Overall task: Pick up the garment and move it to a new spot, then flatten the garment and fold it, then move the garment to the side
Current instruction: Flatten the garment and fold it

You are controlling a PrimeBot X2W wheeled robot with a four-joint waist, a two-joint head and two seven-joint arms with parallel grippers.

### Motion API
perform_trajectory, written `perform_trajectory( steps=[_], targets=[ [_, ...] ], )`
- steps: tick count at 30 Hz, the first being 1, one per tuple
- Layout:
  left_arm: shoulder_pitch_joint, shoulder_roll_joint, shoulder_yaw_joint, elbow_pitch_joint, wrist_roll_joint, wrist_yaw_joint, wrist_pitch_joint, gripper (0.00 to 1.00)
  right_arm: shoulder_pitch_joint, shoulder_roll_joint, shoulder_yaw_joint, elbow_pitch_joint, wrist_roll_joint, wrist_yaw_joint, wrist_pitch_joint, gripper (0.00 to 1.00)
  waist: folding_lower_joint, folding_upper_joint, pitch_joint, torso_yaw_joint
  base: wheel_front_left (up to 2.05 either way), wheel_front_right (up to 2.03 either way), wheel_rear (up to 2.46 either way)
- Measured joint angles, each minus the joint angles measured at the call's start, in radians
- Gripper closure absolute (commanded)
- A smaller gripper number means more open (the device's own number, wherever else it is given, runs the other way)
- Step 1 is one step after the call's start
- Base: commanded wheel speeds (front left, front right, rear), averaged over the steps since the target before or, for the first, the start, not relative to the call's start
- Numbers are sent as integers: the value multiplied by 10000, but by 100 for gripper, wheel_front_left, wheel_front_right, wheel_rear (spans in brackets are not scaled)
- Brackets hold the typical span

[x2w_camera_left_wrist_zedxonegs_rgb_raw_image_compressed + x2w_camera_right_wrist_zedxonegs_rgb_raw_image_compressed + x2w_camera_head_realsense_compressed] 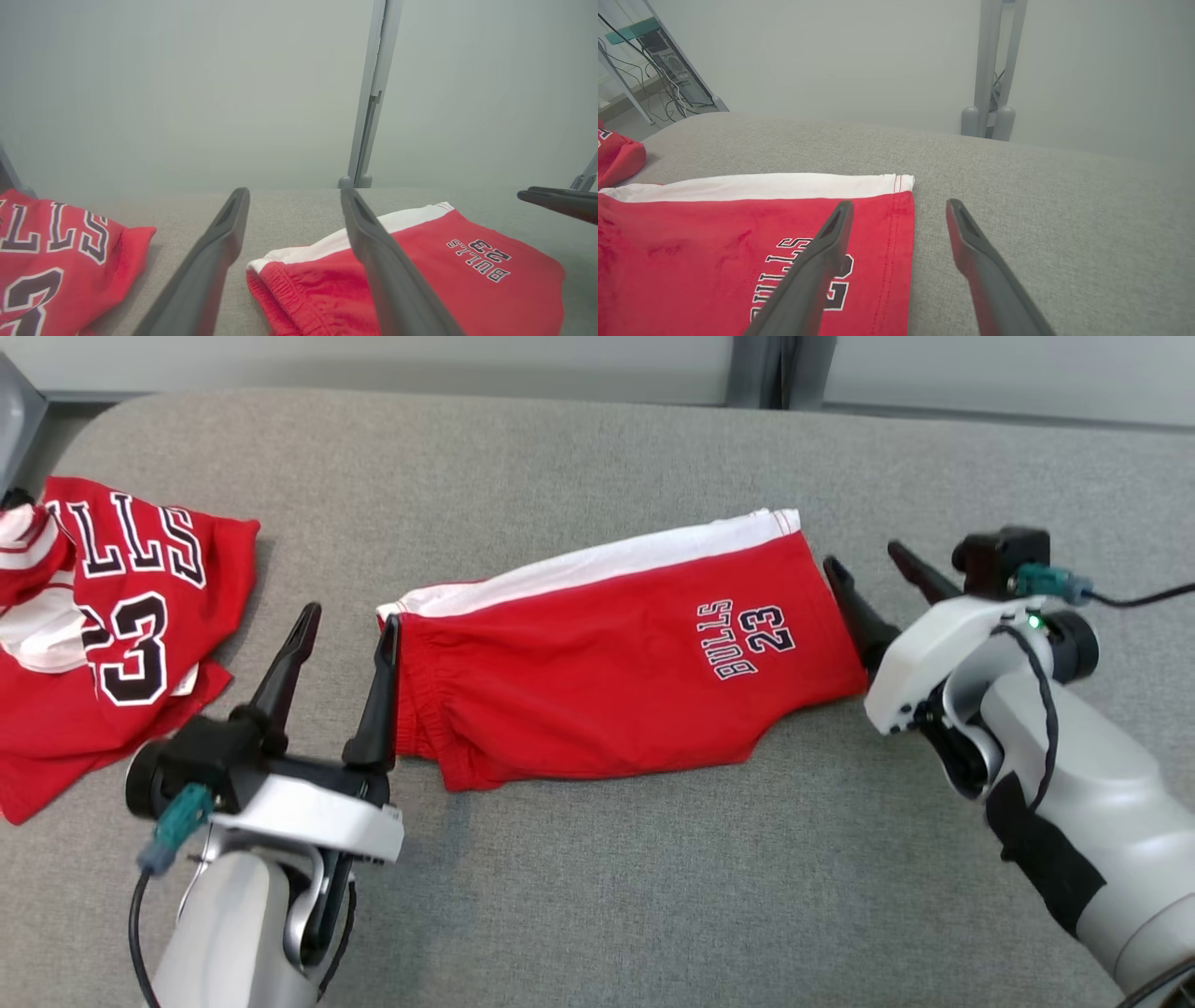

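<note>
The garment, red shorts (607,663) with a white side stripe and "BULLS 23" print, lies flat and doubled over in the middle of the grey padded surface (597,877). My left gripper (351,616) stands open at the elastic waistband end, its right finger over the waistband edge and nothing between the fingers. In the left wrist view the shorts (467,289) lie under that gripper (294,193). My right gripper (862,553) is open at the leg-hem end. In the right wrist view its left finger hangs over the hem of the shorts (691,242) and the gripper (899,203) holds nothing.
A crumpled red "BULLS 23" jersey (112,616) lies at the far left of the surface, also seen as a red jersey (56,252) in the left wrist view. Grey surface stretches in front of and behind the shorts. A pale wall with a metal post (990,70) stands behind.
</note>
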Motion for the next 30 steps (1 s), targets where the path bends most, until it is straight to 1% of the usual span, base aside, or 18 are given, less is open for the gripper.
perform_trajectory(
  steps=[7,12,15,23,26,30],
  targets=[
    [1160,-251,700,-1239,851,0,0,0,530,42,213,416,430,0,190,0,0,0,-478,47,0,0,0],
    [1627,-391,894,-1668,1108,2,0,0,568,29,368,596,746,0,748,0,-1,0,-585,236,0,0,0],
    [1721,-462,901,-1835,1292,40,0,0,567,13,466,704,813,0,905,0,0,0,-588,366,0,0,0],
    [1802,-533,949,-1925,1377,48,0,0,490,111,652,1335,989,0,1578,0,0,0,-573,548,0,0,0],
    [1805,-548,938,-1962,1377,48,0,0,498,159,692,1381,1103,0,1801,0,-1,0,-548,600,0,0,0],
    [1817,-556,936,-2010,1377,73,0,0,543,209,757,1503,1256,0,2330,0,0,0,-486,640,0,0,0]
  ],
)
